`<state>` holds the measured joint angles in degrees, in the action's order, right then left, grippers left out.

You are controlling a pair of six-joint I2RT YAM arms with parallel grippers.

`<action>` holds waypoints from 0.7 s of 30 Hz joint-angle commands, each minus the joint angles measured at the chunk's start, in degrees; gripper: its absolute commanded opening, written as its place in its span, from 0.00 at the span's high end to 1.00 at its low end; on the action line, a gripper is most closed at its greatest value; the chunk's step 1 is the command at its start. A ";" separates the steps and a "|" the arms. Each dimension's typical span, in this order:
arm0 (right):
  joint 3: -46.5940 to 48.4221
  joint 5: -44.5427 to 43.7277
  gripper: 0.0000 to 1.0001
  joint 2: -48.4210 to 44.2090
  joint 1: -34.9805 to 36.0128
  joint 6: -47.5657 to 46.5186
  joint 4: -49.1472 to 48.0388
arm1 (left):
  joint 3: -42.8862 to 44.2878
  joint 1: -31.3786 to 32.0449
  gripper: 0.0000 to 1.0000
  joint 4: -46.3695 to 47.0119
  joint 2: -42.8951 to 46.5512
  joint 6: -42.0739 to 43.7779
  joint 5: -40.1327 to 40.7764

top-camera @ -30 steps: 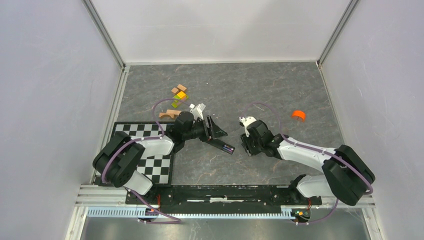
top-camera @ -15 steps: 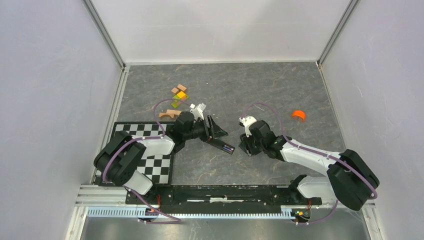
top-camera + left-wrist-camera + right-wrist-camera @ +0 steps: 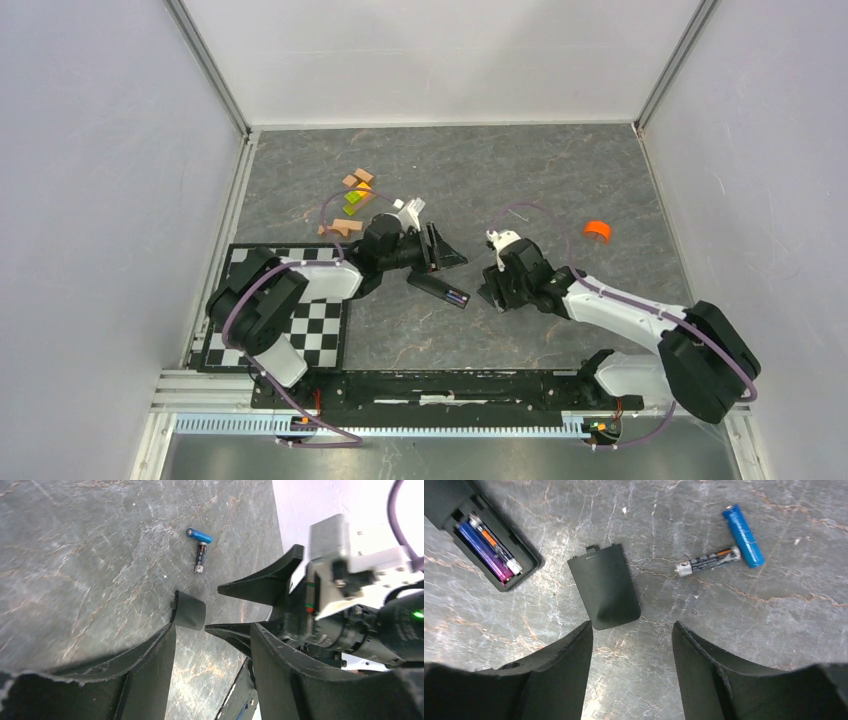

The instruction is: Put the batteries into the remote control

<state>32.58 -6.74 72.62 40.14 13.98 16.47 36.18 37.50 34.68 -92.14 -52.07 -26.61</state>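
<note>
The remote control (image 3: 489, 545) is a slim black bar lying back-up with its battery bay open; a purple-blue battery and a black one lie inside. In the top view the remote (image 3: 440, 289) sits between both arms. Its loose black cover (image 3: 606, 587) rests flat on the table. A bright blue battery (image 3: 743, 529) and a black battery (image 3: 709, 561) lie loose beside each other, also seen as the blue battery (image 3: 199, 535). My right gripper (image 3: 631, 630) hovers open just short of the cover. My left gripper (image 3: 214, 630) is open and empty above the remote's end.
An orange round cap (image 3: 597, 230) lies at the right. Wooden and coloured blocks (image 3: 355, 190) are scattered at the back left. A checkerboard mat (image 3: 300, 320) lies under the left arm. Grey walls close in on three sides.
My left arm has moved only a little, keeping its gripper above the remote's end. The right arm has shifted only slightly and its jaws stand wider.
</note>
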 commanded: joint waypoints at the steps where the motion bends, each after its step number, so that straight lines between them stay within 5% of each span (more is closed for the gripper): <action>1: 0.52 -0.28 0.37 -5.91 -2.23 10.63 0.36 | 5.63 1.81 0.39 3.48 -5.61 -2.01 -2.17; 9: -10.53 8.39 0.54 -13.81 -7.36 33.18 -5.93 | 12.09 5.34 0.49 0.21 -13.68 -4.48 -0.38; 21: -15.27 7.10 0.58 -13.18 -8.06 39.29 -12.48 | 14.14 8.34 0.55 -7.38 -17.39 -3.40 3.66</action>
<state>18.26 1.67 58.72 32.56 50.15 7.66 47.88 45.21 28.91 -107.57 -54.98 -25.08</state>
